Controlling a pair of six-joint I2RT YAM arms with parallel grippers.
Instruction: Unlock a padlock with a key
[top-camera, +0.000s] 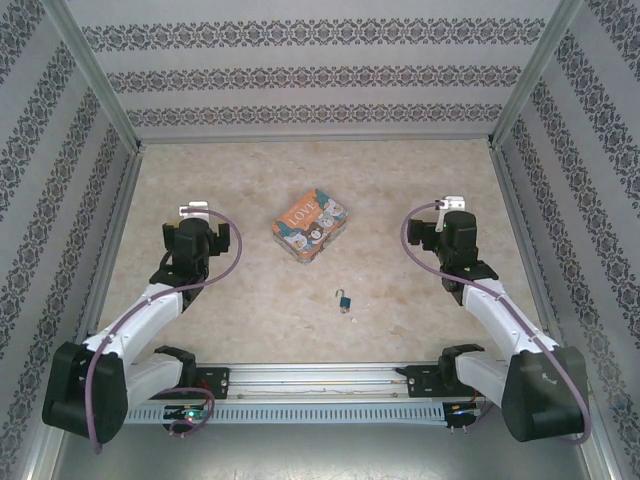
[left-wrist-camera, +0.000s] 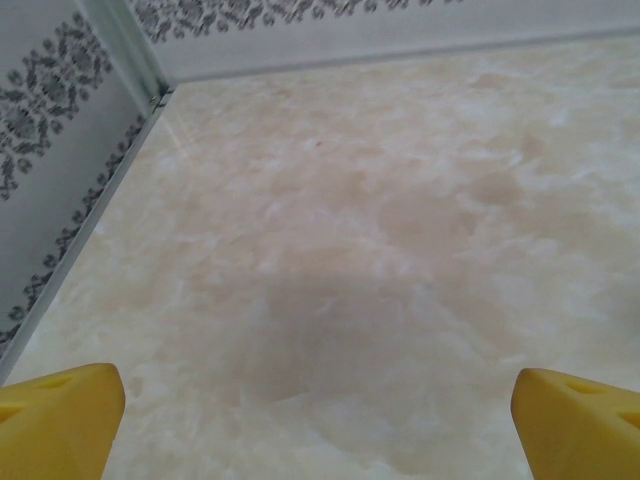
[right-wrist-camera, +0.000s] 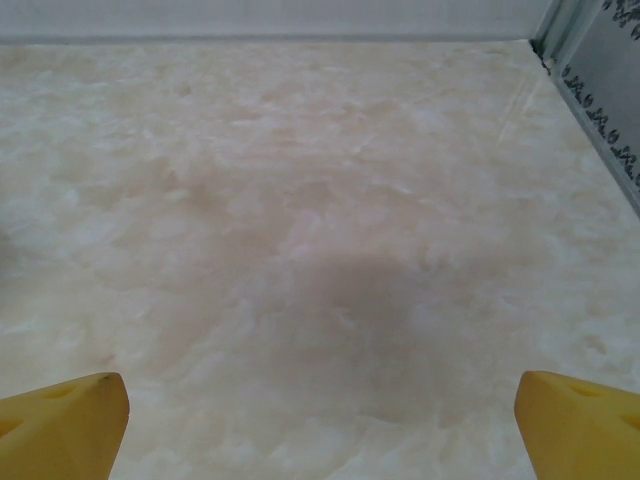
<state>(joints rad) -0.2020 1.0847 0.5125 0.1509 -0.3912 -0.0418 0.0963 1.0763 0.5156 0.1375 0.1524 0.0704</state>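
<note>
Beige marbled tabletop (top-camera: 420, 190), white walls (top-camera: 300, 20) on three sides with dark floral bands, silver corner posts (top-camera: 94, 72), metal rail (top-camera: 320, 372) along near edge, soft even light

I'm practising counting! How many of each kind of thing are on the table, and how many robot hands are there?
padlock: 1
tin: 1
robot hands: 2 (left hand, right hand)
Total: 4
</note>
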